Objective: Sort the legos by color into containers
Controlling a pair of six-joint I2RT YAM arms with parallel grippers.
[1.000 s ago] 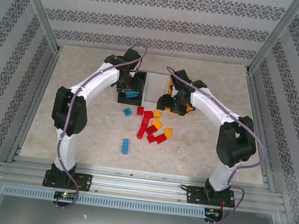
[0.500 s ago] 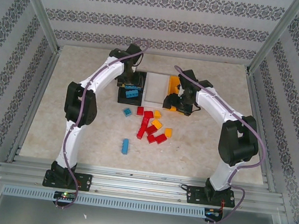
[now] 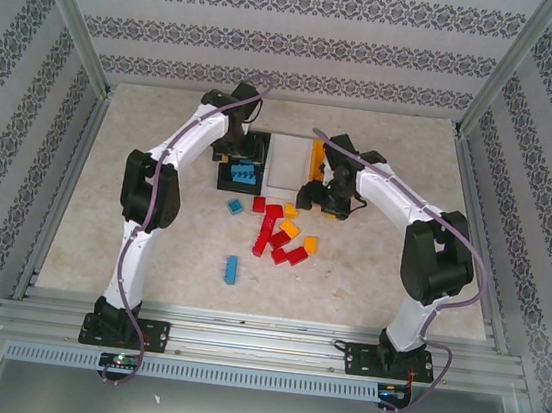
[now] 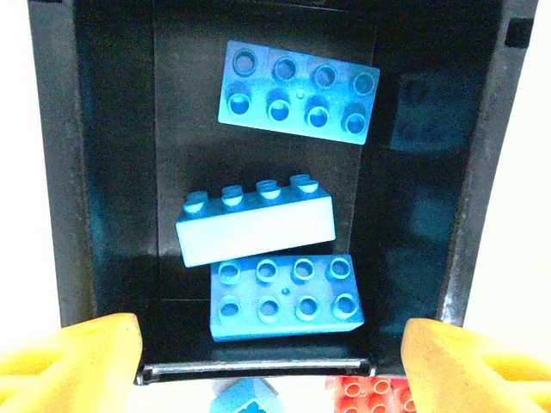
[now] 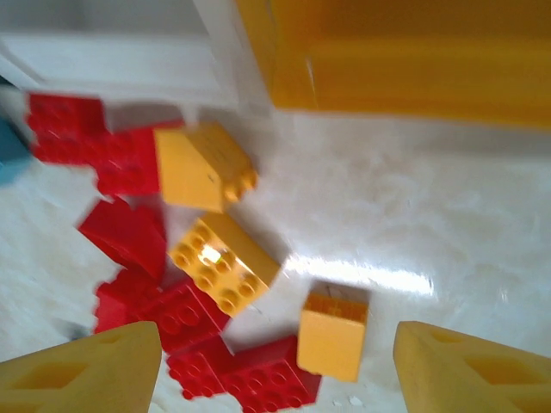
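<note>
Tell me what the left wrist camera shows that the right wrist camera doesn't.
Left wrist, not right: the black bin holding three light blue bricks. Right wrist, not left: the orange-yellow bin, the white bin at its edge, and three orange-yellow bricks loose on the table. Both: red bricks on the table, and the left gripper or right gripper, open.
</note>
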